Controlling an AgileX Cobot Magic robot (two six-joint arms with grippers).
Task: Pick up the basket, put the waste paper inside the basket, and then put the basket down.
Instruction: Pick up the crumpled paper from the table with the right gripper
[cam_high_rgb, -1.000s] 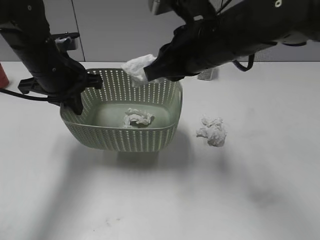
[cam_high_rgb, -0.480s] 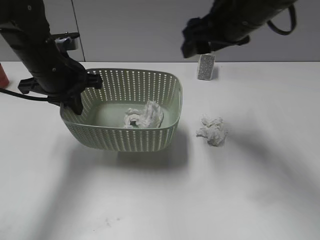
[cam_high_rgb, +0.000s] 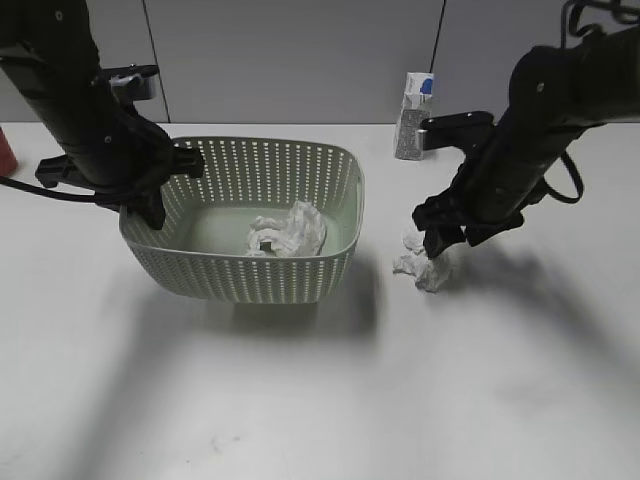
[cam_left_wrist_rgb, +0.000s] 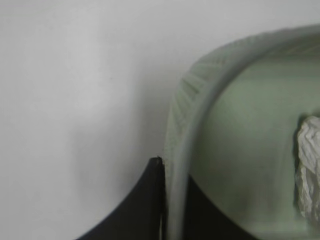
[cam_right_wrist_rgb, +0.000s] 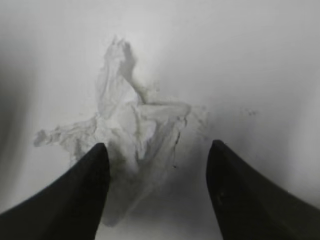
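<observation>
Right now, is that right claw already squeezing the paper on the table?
No; the right gripper stands open above the waste paper.

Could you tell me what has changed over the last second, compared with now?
The right gripper let its paper wad fall into the basket, beside the wad already there, then swung right and down over the last wad on the table, open. The left gripper kept holding the basket's rim.

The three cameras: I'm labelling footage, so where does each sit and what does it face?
Exterior: chest height in front, slanting down at the table; both arms show.
Left wrist: faces down along the basket rim; left gripper clamps it.
Right wrist: faces down at loose paper; right gripper open.
Shared: exterior also shows basket, loose paper.
</observation>
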